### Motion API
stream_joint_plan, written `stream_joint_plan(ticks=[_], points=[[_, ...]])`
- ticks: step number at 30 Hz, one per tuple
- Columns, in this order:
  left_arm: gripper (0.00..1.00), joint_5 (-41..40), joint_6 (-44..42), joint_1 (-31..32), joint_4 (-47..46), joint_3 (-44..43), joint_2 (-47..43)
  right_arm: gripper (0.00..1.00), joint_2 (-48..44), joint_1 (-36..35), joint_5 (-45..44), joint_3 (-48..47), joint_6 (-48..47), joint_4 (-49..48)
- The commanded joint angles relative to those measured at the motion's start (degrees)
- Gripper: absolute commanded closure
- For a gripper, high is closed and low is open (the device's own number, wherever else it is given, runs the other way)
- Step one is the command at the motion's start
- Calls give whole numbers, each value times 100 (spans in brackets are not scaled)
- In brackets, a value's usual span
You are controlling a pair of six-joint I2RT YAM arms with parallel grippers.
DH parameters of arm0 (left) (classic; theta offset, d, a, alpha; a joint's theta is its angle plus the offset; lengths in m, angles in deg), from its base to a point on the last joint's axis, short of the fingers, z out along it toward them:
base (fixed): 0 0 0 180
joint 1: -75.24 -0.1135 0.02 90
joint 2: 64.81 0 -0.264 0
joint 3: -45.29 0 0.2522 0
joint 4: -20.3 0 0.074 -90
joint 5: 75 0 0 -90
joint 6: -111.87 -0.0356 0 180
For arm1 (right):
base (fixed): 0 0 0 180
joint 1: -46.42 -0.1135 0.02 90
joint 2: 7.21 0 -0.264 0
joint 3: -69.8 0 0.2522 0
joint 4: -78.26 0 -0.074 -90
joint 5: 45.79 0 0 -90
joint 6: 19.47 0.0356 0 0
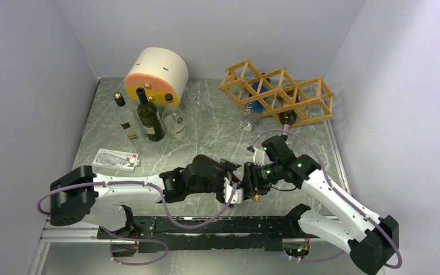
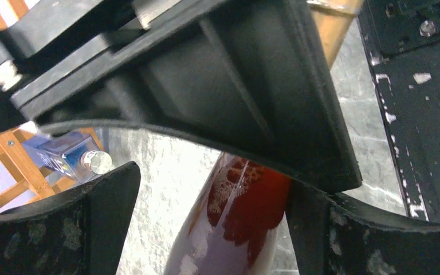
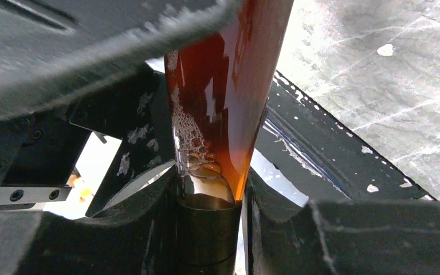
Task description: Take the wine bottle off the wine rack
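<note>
The wine bottle (image 1: 209,164), amber-brown glass with a dark capsule on its neck, lies level above the table's near middle, between my two arms. The right gripper (image 1: 253,180) is shut on the neck; in the right wrist view the bottle (image 3: 223,86) runs away from the right gripper (image 3: 212,183), both pads pressed on the capsule. My left gripper (image 1: 228,182) is open around the body. In the left wrist view the bottle (image 2: 246,217) sits against one finger of the left gripper (image 2: 215,183), with a gap to the other. The wine rack (image 1: 278,91) stands at the back right.
A blue bottle (image 1: 258,97) and a dark one (image 1: 287,119) rest in the rack. A cream and orange cylinder (image 1: 156,74) stands at the back left with three upright bottles (image 1: 150,117) before it. A flat packet (image 1: 116,159) lies front left. A black rail (image 1: 217,226) edges the front.
</note>
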Motion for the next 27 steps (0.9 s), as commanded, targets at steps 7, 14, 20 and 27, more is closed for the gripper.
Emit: stream_joint_plan(ticks=[7,14,20,27], points=[[51,-448,-271,92,-57,-19,118,100,2,-745,96,-735,-479,-1546],[92,-632,136,96,-143,-124,130,52,-526,-740,-1144,-889,-443,-835],[93,-1041,855,53,-152,-394,153,21,-1098,-740,-2730,-1321,-305,-151],[93,-1225,1965,-305,-21,-743,51,18,-1132,-739,-3540,-1361,32,-772]])
